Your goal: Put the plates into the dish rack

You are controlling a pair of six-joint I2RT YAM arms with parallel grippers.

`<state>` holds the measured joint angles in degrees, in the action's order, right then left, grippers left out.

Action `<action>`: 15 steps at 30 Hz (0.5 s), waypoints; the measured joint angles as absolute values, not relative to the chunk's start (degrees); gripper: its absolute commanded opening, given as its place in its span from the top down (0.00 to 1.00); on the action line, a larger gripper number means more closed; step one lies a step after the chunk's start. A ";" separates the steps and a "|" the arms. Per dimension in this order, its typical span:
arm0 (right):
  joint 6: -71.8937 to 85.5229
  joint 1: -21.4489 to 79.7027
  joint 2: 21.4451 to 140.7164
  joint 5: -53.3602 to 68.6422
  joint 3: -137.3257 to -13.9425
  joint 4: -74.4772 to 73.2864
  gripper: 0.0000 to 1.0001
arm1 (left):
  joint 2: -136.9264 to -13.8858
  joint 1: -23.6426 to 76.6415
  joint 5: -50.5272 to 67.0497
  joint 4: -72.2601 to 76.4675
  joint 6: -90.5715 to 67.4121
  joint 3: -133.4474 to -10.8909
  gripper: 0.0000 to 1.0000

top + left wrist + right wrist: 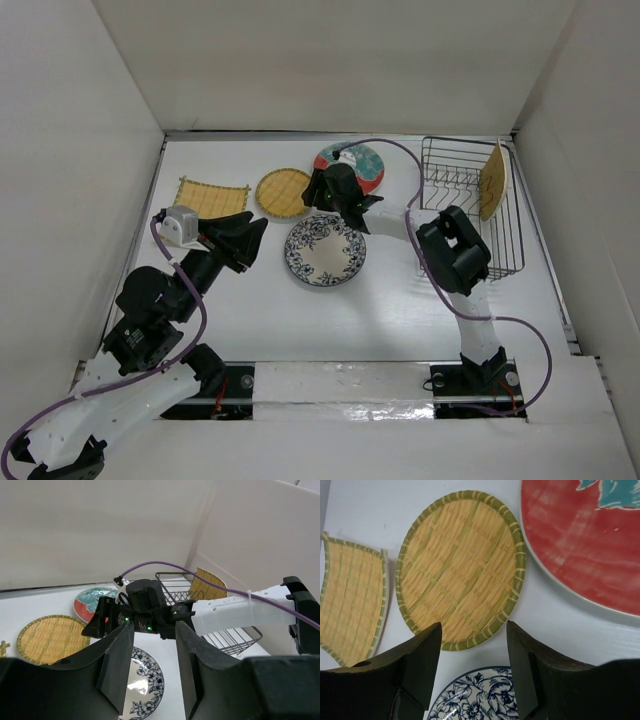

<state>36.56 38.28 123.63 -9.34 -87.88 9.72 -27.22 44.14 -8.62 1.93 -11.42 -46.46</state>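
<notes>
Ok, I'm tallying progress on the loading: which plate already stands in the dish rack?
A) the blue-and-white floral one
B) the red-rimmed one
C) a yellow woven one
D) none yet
C: a yellow woven plate stands on edge at the right end of the dish rack, while the floral plate and the red-rimmed plate lie flat on the table.

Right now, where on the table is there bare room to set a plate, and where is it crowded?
Bare: the near strip between the blue plate and the arm bases. Crowded: the back row, woven plates, red plate and rack.
</notes>
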 measured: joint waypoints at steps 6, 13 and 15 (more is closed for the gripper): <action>40.12 37.30 126.19 -9.89 -88.84 9.26 0.41 | -27.20 44.14 -8.62 1.91 -11.40 -46.46 0.62; 43.79 37.19 129.21 -7.73 -91.07 8.49 0.44 | -27.16 44.14 -8.58 1.93 -11.42 -46.46 0.60; 45.25 37.19 129.60 -6.76 -91.55 8.56 0.45 | -27.14 44.14 -8.56 1.93 -11.40 -46.46 0.60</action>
